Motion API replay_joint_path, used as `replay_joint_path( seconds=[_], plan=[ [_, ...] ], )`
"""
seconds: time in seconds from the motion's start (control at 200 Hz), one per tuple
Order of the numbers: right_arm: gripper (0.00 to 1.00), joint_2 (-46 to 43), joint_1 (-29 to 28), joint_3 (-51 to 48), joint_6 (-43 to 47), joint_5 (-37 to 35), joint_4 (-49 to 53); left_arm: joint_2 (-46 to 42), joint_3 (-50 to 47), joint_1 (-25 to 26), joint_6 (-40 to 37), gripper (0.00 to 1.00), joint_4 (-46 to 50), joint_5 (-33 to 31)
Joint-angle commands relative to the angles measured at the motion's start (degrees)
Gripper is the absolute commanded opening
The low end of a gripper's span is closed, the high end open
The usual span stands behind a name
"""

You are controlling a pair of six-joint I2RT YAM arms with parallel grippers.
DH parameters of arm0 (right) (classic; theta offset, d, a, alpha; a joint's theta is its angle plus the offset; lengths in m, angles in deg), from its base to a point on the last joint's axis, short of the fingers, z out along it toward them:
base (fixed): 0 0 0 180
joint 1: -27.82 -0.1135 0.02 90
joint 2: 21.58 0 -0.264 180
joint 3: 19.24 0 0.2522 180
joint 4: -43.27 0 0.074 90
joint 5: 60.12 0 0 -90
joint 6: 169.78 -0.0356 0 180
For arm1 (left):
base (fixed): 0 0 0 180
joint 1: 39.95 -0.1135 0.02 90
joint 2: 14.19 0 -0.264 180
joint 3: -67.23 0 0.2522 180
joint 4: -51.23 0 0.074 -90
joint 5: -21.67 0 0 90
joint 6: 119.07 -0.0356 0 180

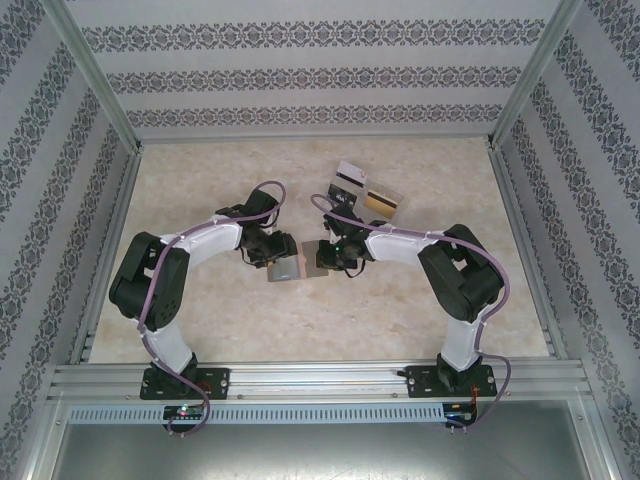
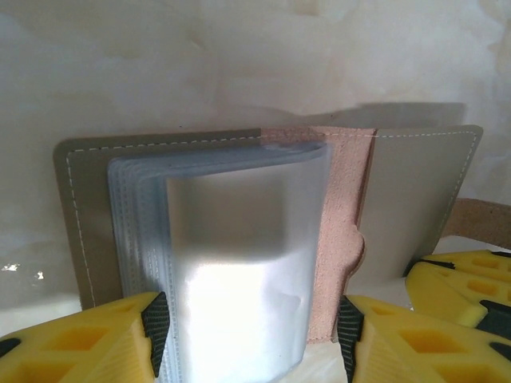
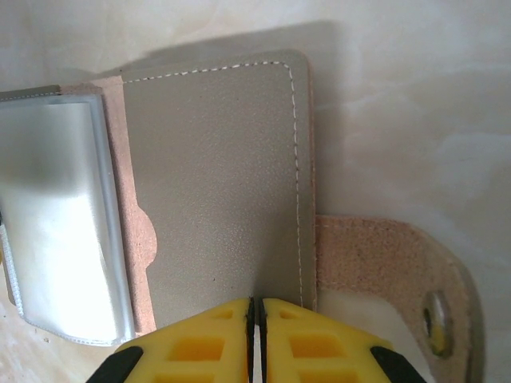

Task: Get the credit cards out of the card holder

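Card holder (image 3: 215, 175) open, table (image 1: 200, 330) centre. R gripper (image 3: 255, 315) pinched shut on cover edge as anchor; L gripper (image 2: 251, 343) wide astride clear sleeves (image 2: 239, 239), grip unclear.

One card holder (image 1: 298, 264) lies open: two grey panels (image 3: 215, 175), one suede strap (image 3: 383, 259), one snap (image 3: 435, 309). It holds one stack of clear sleeves (image 2: 239, 263) — too closely layered to count. Three credit cards lie apart from it — one white striped card, one black card and one gold card (image 1: 383, 201). There are two grippers, the left gripper (image 2: 249, 335) and the right gripper (image 3: 255, 319).
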Motion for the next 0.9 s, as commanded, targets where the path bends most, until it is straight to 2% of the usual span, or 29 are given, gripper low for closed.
replay_joint_path(
  seconds=[0.0,0.23,0.34,0.604,0.894],
  plan=[
    [0.14,1.0,0.2,0.6,-0.6,-0.5,0.6,0.6,0.2,-0.6,0.4,0.62,2.1,-1.3],
    [0.14,1.5,0.2,0.6,-0.7,-0.4,0.7,1.6,0.1,-0.6,0.8,0.64,1.9,-0.9],
    [0.14,1.7,0.2,0.7,-0.7,-0.2,0.7,2.4,0.4,-0.6,0.7,0.65,1.3,1.2],
    [0.14,2.4,0.3,0.6,-0.9,0.5,0.5,3.9,0.7,-0.5,0.5,0.61,-4.7,11.8],
    [0.14,-0.1,1.0,-0.2,-1.3,1.9,-1.9,5.5,1.0,-0.4,2.5,0.54,-12.4,19.2]
  ],
)
